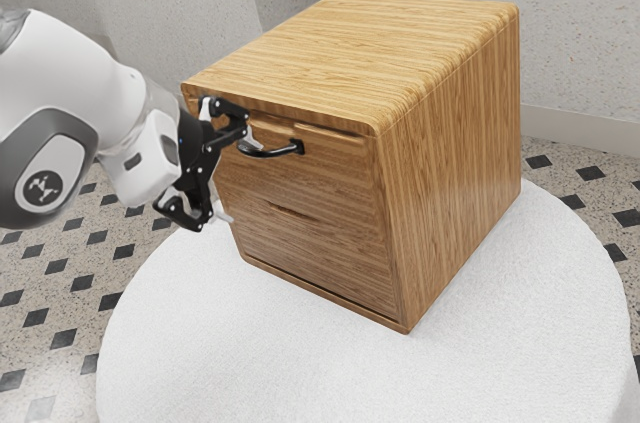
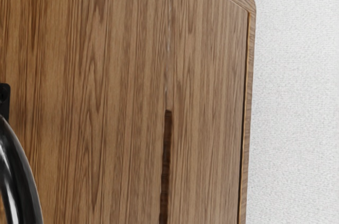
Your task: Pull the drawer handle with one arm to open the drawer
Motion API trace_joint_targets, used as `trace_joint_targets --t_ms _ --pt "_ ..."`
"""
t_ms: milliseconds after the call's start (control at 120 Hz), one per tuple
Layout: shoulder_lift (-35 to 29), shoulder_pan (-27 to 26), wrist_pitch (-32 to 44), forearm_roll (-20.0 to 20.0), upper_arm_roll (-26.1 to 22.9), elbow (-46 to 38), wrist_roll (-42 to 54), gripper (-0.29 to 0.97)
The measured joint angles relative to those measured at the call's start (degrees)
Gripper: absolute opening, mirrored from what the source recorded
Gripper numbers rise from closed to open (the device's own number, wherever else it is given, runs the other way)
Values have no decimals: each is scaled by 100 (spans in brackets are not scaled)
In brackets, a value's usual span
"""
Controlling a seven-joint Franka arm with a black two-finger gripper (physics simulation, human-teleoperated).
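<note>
A bamboo-coloured wooden cabinet [image 1: 400,143] stands on a round white table [image 1: 300,343]. Its top drawer front [image 1: 300,168] lies flush with the cabinet and carries a black curved handle [image 1: 272,150]. My black gripper [image 1: 225,178] hovers at the handle's end nearer the exterior view's left, open, with one finger high and one low. The upper finger [image 1: 230,123] is right by that end of the handle; nothing is clasped between the fingers. In the wrist view the handle [image 2: 16,181] appears as a glossy black curve against the wood front [image 2: 106,75], very close to the hand.
A lower drawer with a narrow recessed slot [image 1: 285,210] [image 2: 167,166] sits beneath the top one. White tabletop [image 2: 296,102] extends past the cabinet's edge. A black-and-white tiled floor [image 1: 60,273] and grey walls surround the table.
</note>
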Motion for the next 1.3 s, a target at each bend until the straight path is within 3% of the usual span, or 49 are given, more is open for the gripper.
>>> trace_joint_targets --t_ms 67,117,283,667,1300 --pt "-1 -26 20 32 28 -28 -13 73" --pt "-1 -15 25 28 52 -35 -21 68" --pt "-7 -11 31 9 78 -44 -46 68" --pt "-40 15 29 4 79 -87 -98 49" --pt "-612 60 -179 4 26 -423 -162 44"
